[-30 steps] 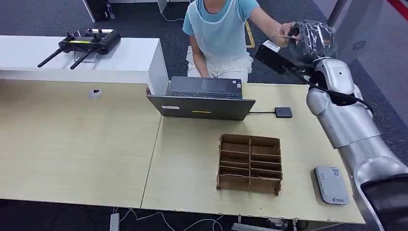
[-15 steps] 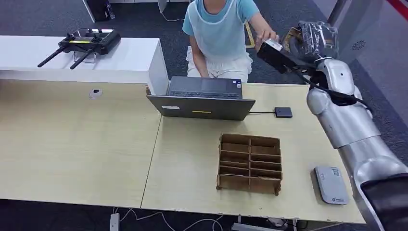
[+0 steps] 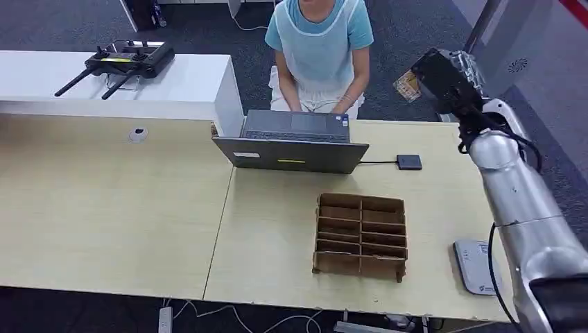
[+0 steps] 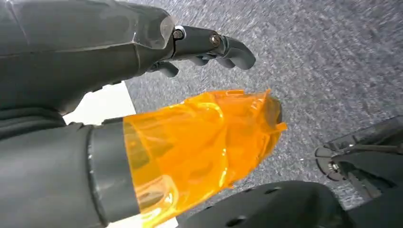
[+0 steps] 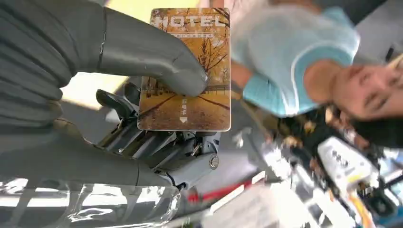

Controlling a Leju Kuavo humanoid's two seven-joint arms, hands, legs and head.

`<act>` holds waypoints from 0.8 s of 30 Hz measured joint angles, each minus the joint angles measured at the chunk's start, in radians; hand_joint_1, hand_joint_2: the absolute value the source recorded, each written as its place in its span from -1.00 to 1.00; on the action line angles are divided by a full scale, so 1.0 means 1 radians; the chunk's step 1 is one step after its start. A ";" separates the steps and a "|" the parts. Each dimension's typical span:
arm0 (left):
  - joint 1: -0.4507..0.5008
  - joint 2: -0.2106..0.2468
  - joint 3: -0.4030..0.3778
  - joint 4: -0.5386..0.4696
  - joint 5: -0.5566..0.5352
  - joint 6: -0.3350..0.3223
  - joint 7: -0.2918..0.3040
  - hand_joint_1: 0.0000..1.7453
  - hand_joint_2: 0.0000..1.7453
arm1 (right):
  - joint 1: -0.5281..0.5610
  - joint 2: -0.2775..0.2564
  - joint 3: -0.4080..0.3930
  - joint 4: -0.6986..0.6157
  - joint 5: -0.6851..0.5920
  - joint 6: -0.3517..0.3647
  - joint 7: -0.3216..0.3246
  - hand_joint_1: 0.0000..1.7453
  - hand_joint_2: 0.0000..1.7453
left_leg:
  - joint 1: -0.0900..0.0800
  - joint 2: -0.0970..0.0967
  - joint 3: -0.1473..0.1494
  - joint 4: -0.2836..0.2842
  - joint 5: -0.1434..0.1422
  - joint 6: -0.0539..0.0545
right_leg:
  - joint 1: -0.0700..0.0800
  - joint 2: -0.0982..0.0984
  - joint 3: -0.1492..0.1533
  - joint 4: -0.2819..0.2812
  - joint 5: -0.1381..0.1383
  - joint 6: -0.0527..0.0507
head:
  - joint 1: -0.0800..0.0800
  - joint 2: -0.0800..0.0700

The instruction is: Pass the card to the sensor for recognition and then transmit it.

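Note:
My right hand (image 3: 447, 76) is raised beyond the table's far right corner and pinches a golden-brown card (image 3: 407, 85). In the right wrist view the card (image 5: 187, 71) reads HOTEL and sits between the thumb (image 5: 152, 57) and the darker fingers (image 5: 157, 142). A small black square sensor pad (image 3: 408, 161) lies on the table, cabled to the laptop (image 3: 291, 147), below and a little left of the hand. My left hand (image 4: 95, 61) hangs over grey carpet, fingers apart from the orange-filmed thumb (image 4: 199, 142), holding nothing.
A person in a light blue top (image 3: 320, 41) sits behind the laptop with both hands near it. A cardboard divider box (image 3: 360, 236) stands mid-table. A grey flat device (image 3: 477, 267) lies near the front right corner. A white counter (image 3: 111, 83) carries a black controller (image 3: 128, 61).
The person's hand let go of the card at my right hand and drew back to the laptop. My right hand has turned, keeping the card.

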 joint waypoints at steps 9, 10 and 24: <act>0.016 -0.001 0.000 0.000 0.055 0.010 0.000 -1.00 -1.00 | 0.272 -0.211 -0.200 -0.218 -0.466 0.194 -0.016 1.00 1.00 | 0.000 -0.006 -0.004 0.001 -0.001 0.001 | 0.000 -0.006 0.000 -0.002 0.000 0.001 | 0.000 0.000; 0.018 -0.001 0.000 0.000 0.061 0.013 -0.001 -1.00 -1.00 | 0.300 -0.237 -0.222 -0.236 -0.496 0.204 -0.009 1.00 1.00 | 0.000 -0.006 -0.004 0.001 -0.001 0.001 | 0.000 -0.005 -0.001 -0.002 0.000 0.001 | 0.000 0.000; 0.024 -0.010 0.000 0.000 0.100 0.024 -0.002 -1.00 -1.00 | 0.882 -0.418 -0.617 -0.494 -0.704 0.340 -0.016 1.00 1.00 | 0.000 -0.006 -0.004 0.000 -0.002 0.002 | 0.000 -0.006 -0.002 -0.002 -0.001 0.001 | 0.000 0.000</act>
